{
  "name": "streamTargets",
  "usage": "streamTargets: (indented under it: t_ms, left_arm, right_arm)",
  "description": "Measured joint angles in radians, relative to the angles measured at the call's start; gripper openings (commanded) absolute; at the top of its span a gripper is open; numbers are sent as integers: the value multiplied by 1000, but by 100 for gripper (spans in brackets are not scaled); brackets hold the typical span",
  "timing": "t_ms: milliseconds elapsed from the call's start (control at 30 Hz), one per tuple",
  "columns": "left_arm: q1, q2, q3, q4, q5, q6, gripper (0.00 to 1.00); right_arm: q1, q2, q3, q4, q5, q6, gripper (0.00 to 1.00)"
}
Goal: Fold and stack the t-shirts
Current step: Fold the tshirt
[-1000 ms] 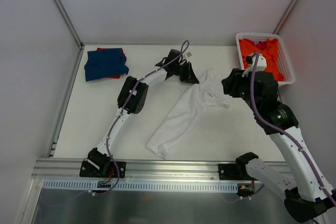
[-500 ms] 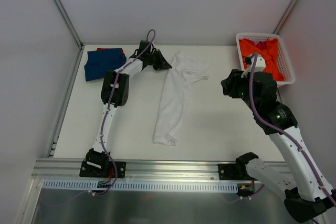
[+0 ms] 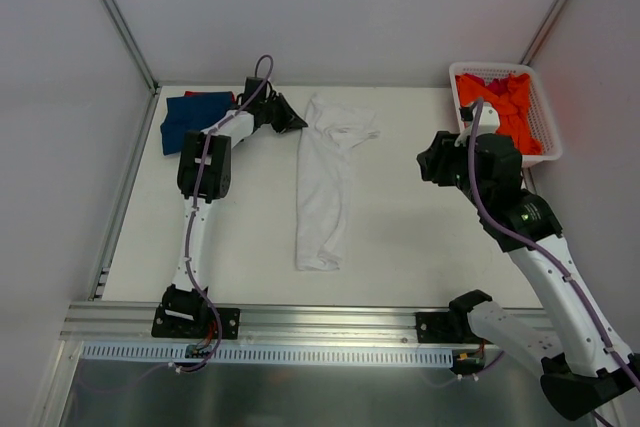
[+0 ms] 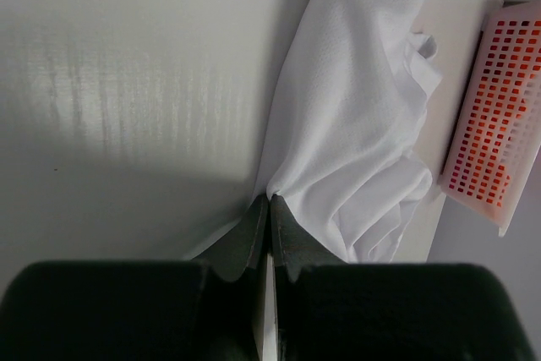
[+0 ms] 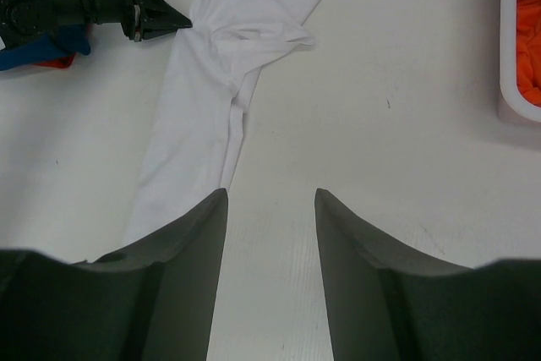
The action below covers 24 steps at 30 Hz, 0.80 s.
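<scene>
A white t-shirt [image 3: 327,182] lies stretched in a long strip down the middle of the table. It also shows in the left wrist view [image 4: 363,116] and the right wrist view [image 5: 203,99]. My left gripper [image 3: 298,123] is shut on the shirt's far left edge, as the left wrist view [image 4: 270,202] shows. A folded dark blue shirt [image 3: 197,119] lies on a red shirt [image 3: 212,97] at the far left. An orange shirt [image 3: 505,107] is bunched in the basket. My right gripper [image 5: 270,196] is open and empty above bare table, right of the white shirt.
A white plastic lattice basket [image 3: 545,122] stands at the far right corner; its wall shows in the left wrist view [image 4: 499,124] and the right wrist view [image 5: 510,57]. Metal frame posts and grey walls enclose the table.
My left gripper has dragged the white shirt's top leftward and toward the back, pulling it from a diagonal into a straight strip. My right arm has barely moved.
</scene>
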Motion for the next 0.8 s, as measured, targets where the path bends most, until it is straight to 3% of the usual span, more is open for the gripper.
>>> streamTargets:
  t_ms: [633,667,700,800]
  left_arm:
    - [47,-76,-138,42,-15,-7,0]
    - [47,-80,-145,46,-15,-7,6]
    - [48,-84,-154,51,-16,-6,30]
    - [47,-112,-189,75,-6,-6,61]
  right_arm:
    - [0,9,-8,14,-14,3,49]
    - [0,9,-12,17,-16,4,50]
    - [0,9,-16,18,-18,4,50]
    - [0,9,-23,21,-25,7,49]
